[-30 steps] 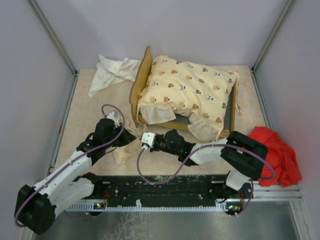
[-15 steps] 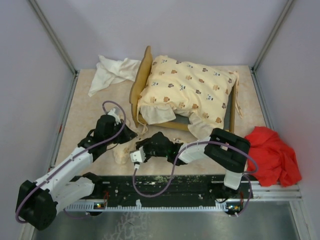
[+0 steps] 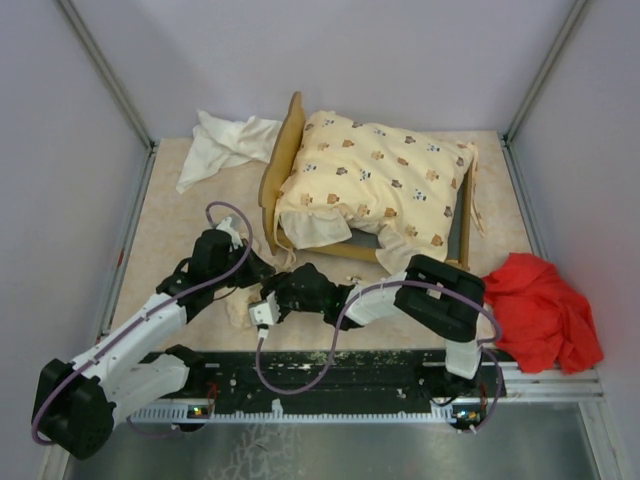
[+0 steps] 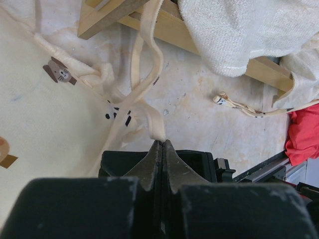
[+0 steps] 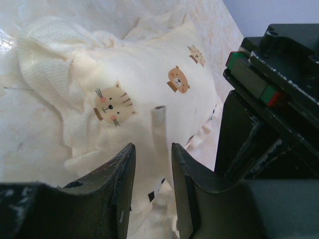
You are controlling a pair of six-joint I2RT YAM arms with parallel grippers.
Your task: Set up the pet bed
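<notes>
The right arm (image 3: 440,290) has swung left and nearer across the bench (image 3: 180,230), uncovering more of the red cloth (image 3: 545,310). The right fingers (image 5: 117,179) have parted and now hang just above the small pillow (image 5: 149,84).

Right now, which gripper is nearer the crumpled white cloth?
Left. The left gripper lies toward the robot from the crumpled white cloth; the right gripper lies farther that way.
</notes>
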